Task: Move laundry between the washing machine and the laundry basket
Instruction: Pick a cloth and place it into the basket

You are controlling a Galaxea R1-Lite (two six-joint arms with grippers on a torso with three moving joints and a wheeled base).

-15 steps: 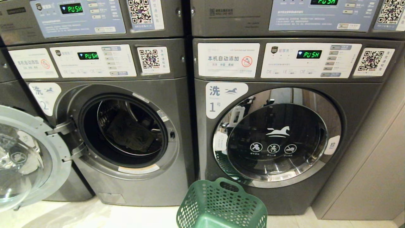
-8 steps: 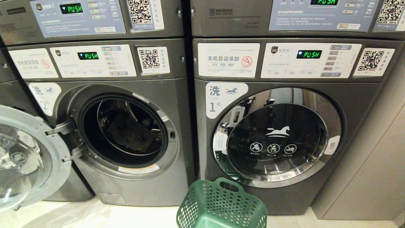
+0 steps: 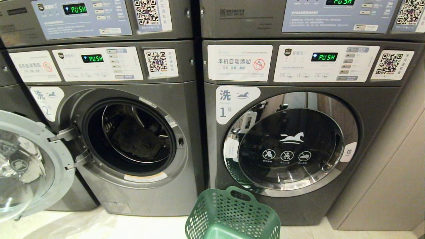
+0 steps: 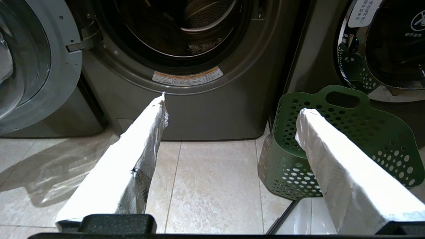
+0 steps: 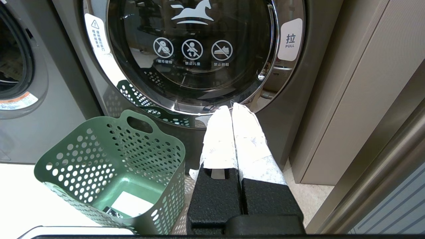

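Left wrist view: left gripper (image 4: 230, 103) spread low

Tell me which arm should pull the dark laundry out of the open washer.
Left, probably. The left gripper is open and faces the open washer holding the dark laundry. The right gripper is shut, facing the closed washer beside the basket.

Two front-loading washers (image 3: 132, 132) stand side by side, with one green basket (image 3: 232, 215) and one dark garment (image 3: 136, 139).
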